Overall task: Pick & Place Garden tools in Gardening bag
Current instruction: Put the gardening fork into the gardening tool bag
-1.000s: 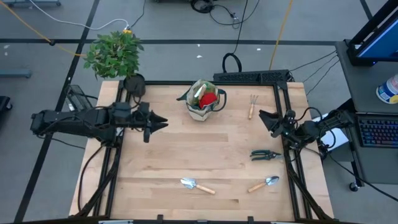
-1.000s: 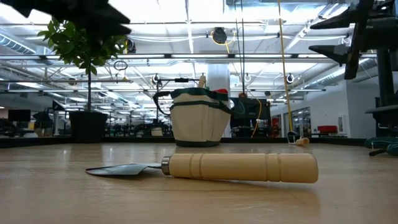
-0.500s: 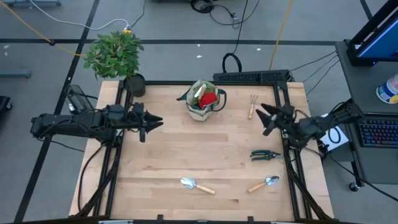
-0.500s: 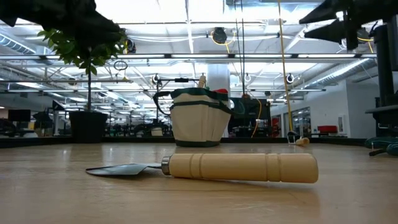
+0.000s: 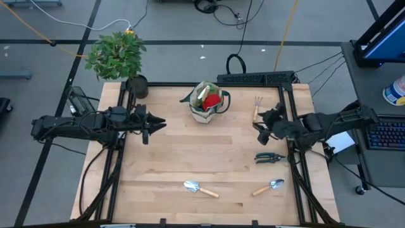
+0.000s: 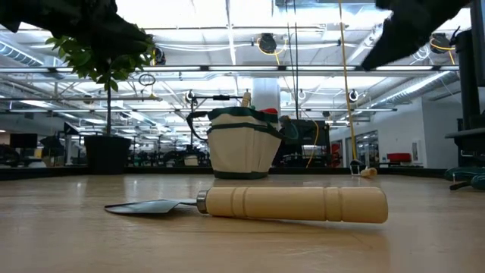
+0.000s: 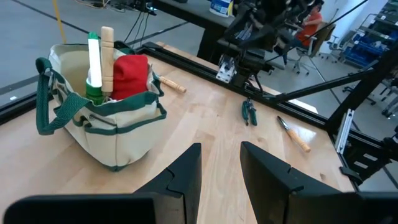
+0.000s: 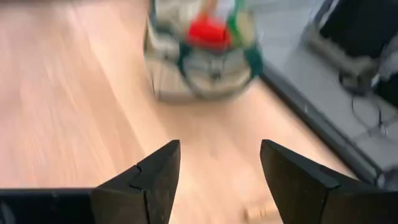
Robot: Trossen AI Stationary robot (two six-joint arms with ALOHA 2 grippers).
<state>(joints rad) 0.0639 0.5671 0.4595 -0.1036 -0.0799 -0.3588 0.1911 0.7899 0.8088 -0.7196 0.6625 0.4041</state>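
Your right jaws [image 5: 261,125] hang spread, empty, mid-right; left jaws [image 5: 159,125] too. Potted plant [image 5: 118,56] sits upper left. Claw rake [image 5: 256,108] lies just above the right jaws, gardening bag [image 5: 207,103] top centre.

— Right wrist view?
— Blurred throughout; gardening bag [image 8: 202,59] and red item [image 8: 208,31] inside smeared, contents unreadable.
— Low view?
— Right tool [image 6: 413,30] cut off by top edge; pruning shears [image 6: 466,179] clipped at right edge.

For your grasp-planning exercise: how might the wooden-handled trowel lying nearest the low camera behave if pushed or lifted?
The trowel has a round handle, so it may roll when nudged. Its thin metal blade probably makes it handle-heavy, tilting if gripped near the blade. It looks stiff.
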